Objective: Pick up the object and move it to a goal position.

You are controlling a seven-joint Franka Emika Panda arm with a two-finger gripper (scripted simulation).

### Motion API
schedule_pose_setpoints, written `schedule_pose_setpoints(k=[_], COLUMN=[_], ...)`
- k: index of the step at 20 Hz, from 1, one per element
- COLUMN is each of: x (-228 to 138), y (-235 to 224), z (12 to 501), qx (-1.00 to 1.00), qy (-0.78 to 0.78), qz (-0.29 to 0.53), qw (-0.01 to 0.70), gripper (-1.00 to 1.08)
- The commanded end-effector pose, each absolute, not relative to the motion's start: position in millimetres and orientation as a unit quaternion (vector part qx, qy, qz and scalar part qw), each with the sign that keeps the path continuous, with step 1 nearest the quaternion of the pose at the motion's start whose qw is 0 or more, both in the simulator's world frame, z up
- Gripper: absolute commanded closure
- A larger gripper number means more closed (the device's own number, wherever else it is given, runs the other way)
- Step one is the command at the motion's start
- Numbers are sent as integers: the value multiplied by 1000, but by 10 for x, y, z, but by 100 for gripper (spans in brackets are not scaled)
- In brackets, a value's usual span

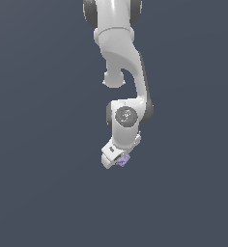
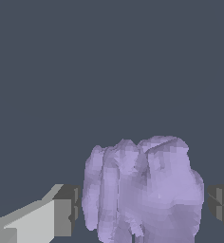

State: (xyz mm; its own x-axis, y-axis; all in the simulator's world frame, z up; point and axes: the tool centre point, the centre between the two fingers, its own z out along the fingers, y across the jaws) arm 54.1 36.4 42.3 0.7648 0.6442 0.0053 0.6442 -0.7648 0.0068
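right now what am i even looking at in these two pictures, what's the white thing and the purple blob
The white thing is a simulated robot arm, seen from a camera standing off it. At its lower end sits its tool, the part that grasps. The other picture comes from a camera on the wrist, looking out between the tool's fingers. The pale purple, lumpy chunk sits between those fingers; it looks big only because that camera is close. In the exterior view it is a tiny purple speck at the tool. Whether the fingers press on it, I cannot tell.

A plain dark slate-blue surface (image 1: 38, 193) fills the background; nothing visibly rests on it.
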Motion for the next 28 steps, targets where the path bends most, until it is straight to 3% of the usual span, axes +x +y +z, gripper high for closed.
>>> schedule_pose_setpoints(k=[1, 10, 28], x=[488, 140, -966], y=[361, 361, 358], z=[425, 484, 680], qx=[939, 939, 939], qy=[343, 343, 344], qz=[3, 2, 0], qw=[2, 2, 1], gripper=[108, 108, 108])
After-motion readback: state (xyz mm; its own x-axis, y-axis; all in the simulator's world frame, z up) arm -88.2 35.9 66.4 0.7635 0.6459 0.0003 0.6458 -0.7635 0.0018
